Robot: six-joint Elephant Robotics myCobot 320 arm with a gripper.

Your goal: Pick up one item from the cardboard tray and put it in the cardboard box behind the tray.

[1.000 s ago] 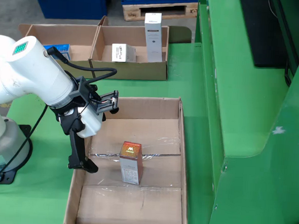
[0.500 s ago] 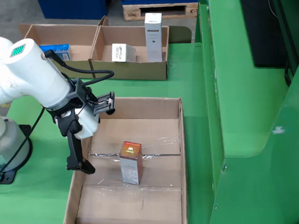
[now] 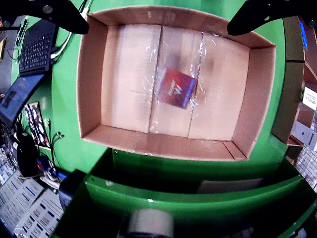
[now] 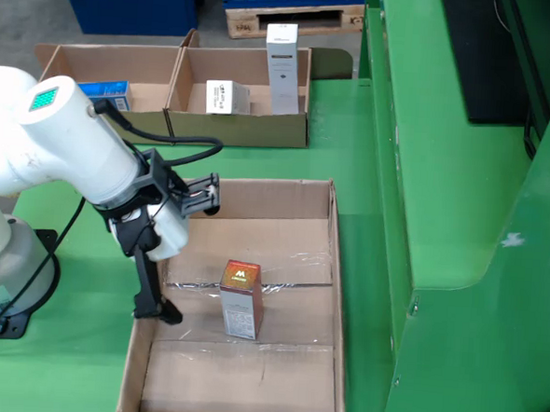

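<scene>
A small red carton (image 4: pixel 240 297) with a light logo stands upright on the floor of the large open cardboard box (image 4: pixel 340 294). In the wrist view the carton's top (image 3: pixel 177 88) lies near the middle of the box (image 3: pixel 91 89). My gripper (image 4: pixel 181 252) hangs over the box's left side, left of the carton and apart from it. Its black fingers (image 3: pixel 69 20) are spread wide in the wrist view, with nothing between them (image 3: pixel 158 25). Behind the box sits a low cardboard tray (image 4: pixel 238 129) holding a small white carton (image 4: pixel 227 98) and a tall white carton (image 4: pixel 282 66).
A second tray compartment to the left holds a blue item (image 4: pixel 105 90). A green machine housing (image 4: pixel 445 179) rises along the right side. My white base (image 4: pixel 1 264) stands at the left. A keyboard (image 3: pixel 37 47) lies left of the box in the wrist view.
</scene>
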